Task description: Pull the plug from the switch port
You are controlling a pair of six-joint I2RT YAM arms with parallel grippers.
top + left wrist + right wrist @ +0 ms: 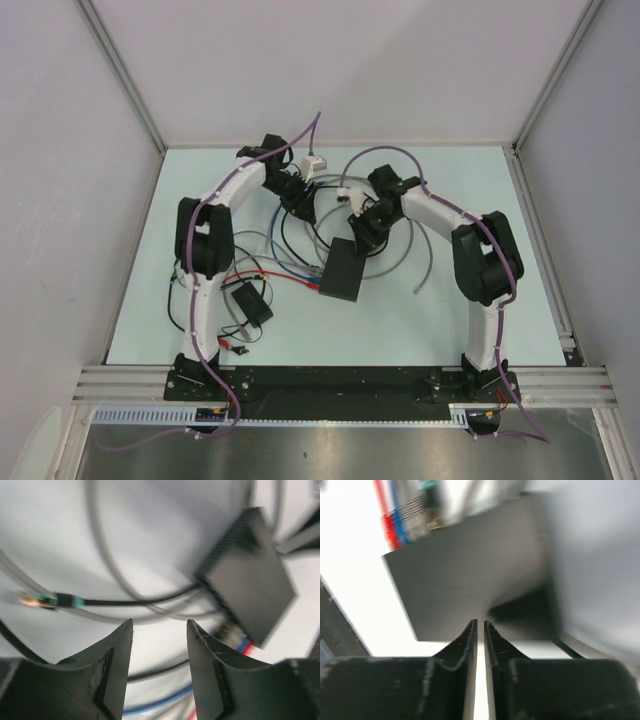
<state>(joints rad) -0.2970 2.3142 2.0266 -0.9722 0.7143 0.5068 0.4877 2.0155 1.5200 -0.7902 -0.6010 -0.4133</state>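
The dark grey switch box lies mid-frame on the table. Red and blue cables enter its switch port. The left pincer is spread and empty. The right pincer is nearly shut near the box's edge. Any lettering is too blurred to read.

From my console: a dark grey switch on a pale mint table, with red and blue cables at its edge. A loose plug shows a teal boot and gold tip. The arms are white with black joints, strung with purple leads.
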